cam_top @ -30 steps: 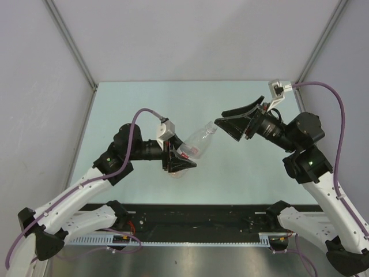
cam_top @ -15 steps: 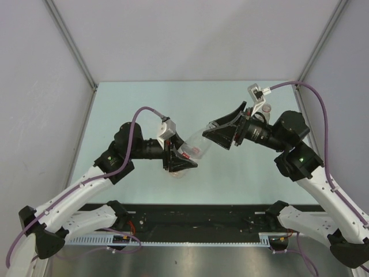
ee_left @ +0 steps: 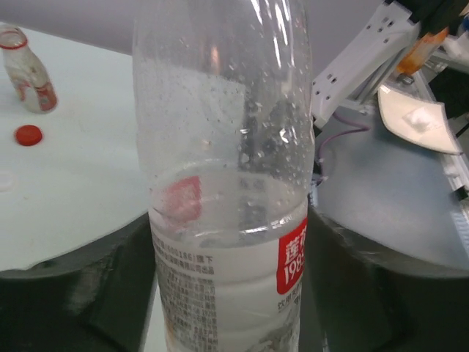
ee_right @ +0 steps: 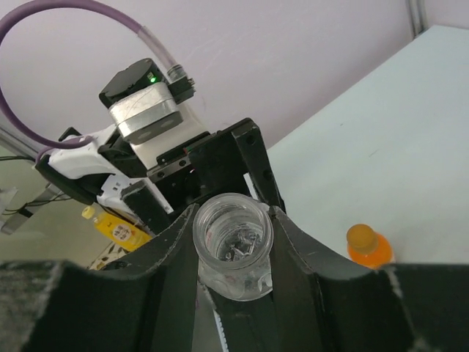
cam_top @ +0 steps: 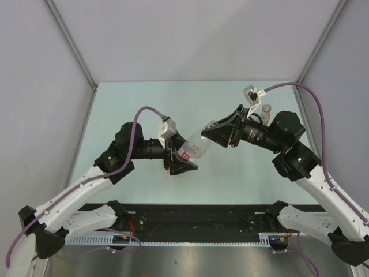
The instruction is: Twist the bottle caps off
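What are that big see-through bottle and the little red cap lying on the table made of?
The clear bottle looks like thin, glossy, transparent plastic: you can see straight through its wall, droplets speckle it, and highlights run down it. A printed label, probably film, wraps its lower part. The red cap looks like opaque moulded plastic with a duller finish, though it is too small here to be sure.

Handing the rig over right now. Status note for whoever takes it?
Left gripper: letting go of the clear bottle, held tilted.
Right gripper: shut on that bottle's top; cap on or off, cannot tell.
Done: red cap lies on the table near the red-ring bottle.
Left to do: orange bottle is capped; finish the clear one.
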`<state>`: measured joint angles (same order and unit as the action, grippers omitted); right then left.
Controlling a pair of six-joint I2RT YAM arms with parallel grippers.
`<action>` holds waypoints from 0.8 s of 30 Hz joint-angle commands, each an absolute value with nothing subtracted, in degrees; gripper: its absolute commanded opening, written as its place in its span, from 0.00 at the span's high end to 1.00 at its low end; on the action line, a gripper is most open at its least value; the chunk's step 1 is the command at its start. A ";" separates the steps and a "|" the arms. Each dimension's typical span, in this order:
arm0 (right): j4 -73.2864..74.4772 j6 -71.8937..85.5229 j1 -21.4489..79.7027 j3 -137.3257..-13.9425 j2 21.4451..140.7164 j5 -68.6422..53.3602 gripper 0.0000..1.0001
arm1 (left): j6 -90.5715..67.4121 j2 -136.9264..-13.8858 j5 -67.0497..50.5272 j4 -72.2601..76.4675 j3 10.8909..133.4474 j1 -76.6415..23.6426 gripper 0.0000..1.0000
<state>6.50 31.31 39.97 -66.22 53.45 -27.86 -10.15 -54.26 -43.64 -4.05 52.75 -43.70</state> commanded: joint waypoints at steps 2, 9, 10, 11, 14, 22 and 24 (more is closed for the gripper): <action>6.94 29.54 39.90 -68.82 51.33 -23.21 1.00 | -8.88 -52.91 -37.11 -4.66 55.28 -44.03 0.00; 12.81 26.73 39.81 -72.15 50.63 -12.08 1.00 | -8.17 -49.76 -24.22 -6.41 55.11 -44.03 0.00; 14.49 26.37 39.73 -72.59 50.54 -7.95 1.00 | -7.74 -49.14 -21.73 -6.59 55.02 -44.03 0.00; 16.24 25.93 39.73 -73.03 50.62 0.44 1.00 | -7.56 -48.61 -18.40 -6.77 54.76 -44.03 0.00; 22.48 22.24 39.64 -75.40 53.33 17.32 1.00 | -7.21 -46.50 -2.68 -7.90 53.97 -44.03 0.00; 22.24 18.55 34.73 -75.94 62.65 30.49 1.00 | -11.51 -43.16 27.50 -10.90 52.03 -43.07 0.00; 18.56 18.11 34.02 -75.68 66.33 32.42 1.00 | -11.95 -43.33 26.99 -10.64 51.77 -42.98 0.00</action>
